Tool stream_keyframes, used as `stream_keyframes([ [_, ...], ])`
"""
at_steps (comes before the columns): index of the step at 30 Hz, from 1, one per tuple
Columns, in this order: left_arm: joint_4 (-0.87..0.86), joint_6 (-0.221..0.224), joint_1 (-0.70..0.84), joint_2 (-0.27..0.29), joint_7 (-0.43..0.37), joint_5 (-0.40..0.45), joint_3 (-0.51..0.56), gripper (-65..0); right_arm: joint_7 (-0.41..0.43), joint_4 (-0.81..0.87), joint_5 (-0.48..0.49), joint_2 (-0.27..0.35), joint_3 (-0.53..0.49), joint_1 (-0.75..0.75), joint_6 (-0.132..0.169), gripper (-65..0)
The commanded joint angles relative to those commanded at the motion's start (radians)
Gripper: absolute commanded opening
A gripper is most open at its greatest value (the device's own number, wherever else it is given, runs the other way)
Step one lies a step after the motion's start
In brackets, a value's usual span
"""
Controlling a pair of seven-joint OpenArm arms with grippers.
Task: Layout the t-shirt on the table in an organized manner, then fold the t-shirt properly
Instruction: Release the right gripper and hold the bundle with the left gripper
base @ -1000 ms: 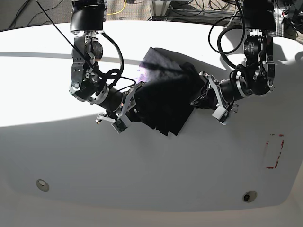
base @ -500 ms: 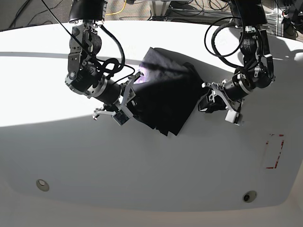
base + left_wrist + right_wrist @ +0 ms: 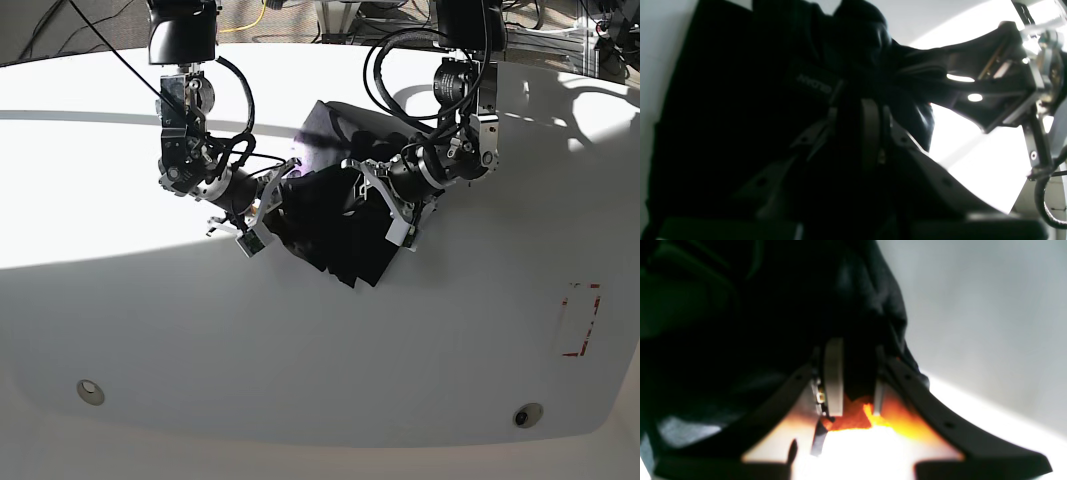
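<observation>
shirt [image 3: 340, 215] bunched, upper-mid of table [image 3: 300, 380] | R grip [image 3: 851, 380] open over cloth, orange print at pads | L grip [image 3: 857, 133] looks closed on shirt, too dark to be sure | risk: both pull in, fabric piles up; thin pinch may slip
</observation>
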Motion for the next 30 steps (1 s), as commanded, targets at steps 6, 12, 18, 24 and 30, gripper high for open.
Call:
stream_keyframes([
  [6, -0.163, -0.006, -0.087, -0.06, -0.012, 0.031, 0.005, -56.9, 0.104, -0.094, 0.003, 0.051, 0.003, -0.025, 0.0, -53.3],
  [12, -0.304, -0.066, -0.222, -0.078, -0.012, 0.032, 0.005, -56.9, 0.066, 0.058, 0.098, 0.097, 0.003, -0.143, 0.0, -53.3],
  [18, -0.347, -0.107, -0.299, -0.074, -0.008, 0.031, 0.005, -56.9, -0.044, 0.236, 0.155, 0.092, 0.003, -0.233, 0.0, -53.4],
  [24, -0.316, -0.143, -0.307, -0.069, -0.006, 0.028, 0.006, -56.9, -0.094, 0.382, 0.153, 0.054, 0.003, -0.293, 0.0, -53.4],
  [30, -0.216, -0.175, -0.305, -0.034, 0.026, 0.026, 0.006, -56.9, -0.118, 0.502, 0.161, 0.052, 0.003, -0.307, 0.0, -53.4],
])
